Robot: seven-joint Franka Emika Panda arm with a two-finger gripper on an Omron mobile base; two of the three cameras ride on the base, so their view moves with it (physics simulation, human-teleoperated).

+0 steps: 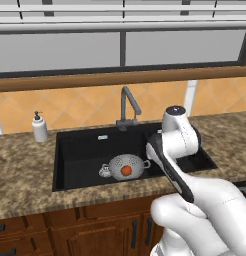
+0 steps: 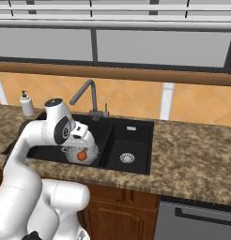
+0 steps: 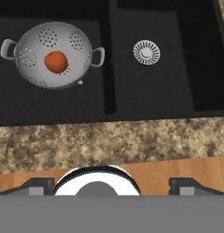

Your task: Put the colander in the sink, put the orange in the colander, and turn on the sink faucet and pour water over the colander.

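The pale grey colander [image 1: 126, 166] sits upright in the wider left basin of the black sink [image 1: 80, 150]. The orange [image 1: 126, 171] lies inside it. In the hand view the colander [image 3: 52, 54] and orange [image 3: 56, 62] are at the upper left. My gripper [image 3: 112, 184] hovers over the counter's front edge. It is open, fingertips [image 3: 38, 185] far apart, with nothing between them. My arm partly covers the colander [image 2: 84, 154] in the right base view. The dark gooseneck sink faucet [image 1: 127, 107] stands behind the basins. Water is out of view.
A white soap dispenser [image 1: 39, 127] stands on the granite counter [image 1: 25, 170] left of the sink. The narrower right basin holds a silver drain [image 3: 146, 52]. A window runs above the tiled backsplash. Wooden cabinet fronts lie below the counter.
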